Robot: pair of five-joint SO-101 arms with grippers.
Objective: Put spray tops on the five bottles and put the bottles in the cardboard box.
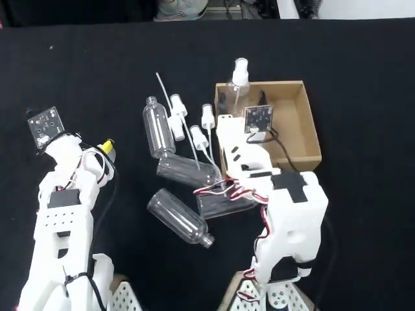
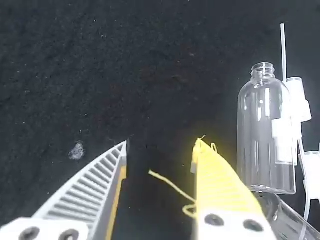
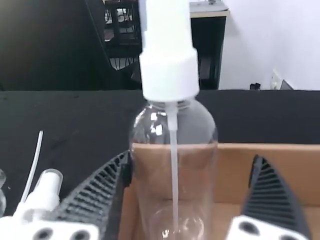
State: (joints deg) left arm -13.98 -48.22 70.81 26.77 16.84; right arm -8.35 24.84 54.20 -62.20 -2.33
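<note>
My right gripper (image 3: 192, 161) sits with its jaws apart, one on each side of the capped bottle (image 3: 172, 135). I cannot see either jaw clearly pressing on it. The bottle stands upright in the cardboard box (image 1: 312, 133), in the far corner on the side toward my left arm. Its long axis is vertical. The white spray top (image 3: 167, 65) sits on the neck, and its thin tube runs down inside the clear plastic. I judge that the gripper must draw back along its own line or lift, since any sideways swing would tip the bottle.

My left gripper (image 2: 161, 145) is spread too and holds nothing, low over the black table (image 1: 97, 58). An open bottle (image 2: 265, 135) lies on its side toward the right arm, with its neck pointing away from me. A loose spray top (image 2: 295, 115) lies right against it. Three other bottles (image 1: 188, 172) lie nearer the right arm.
</note>
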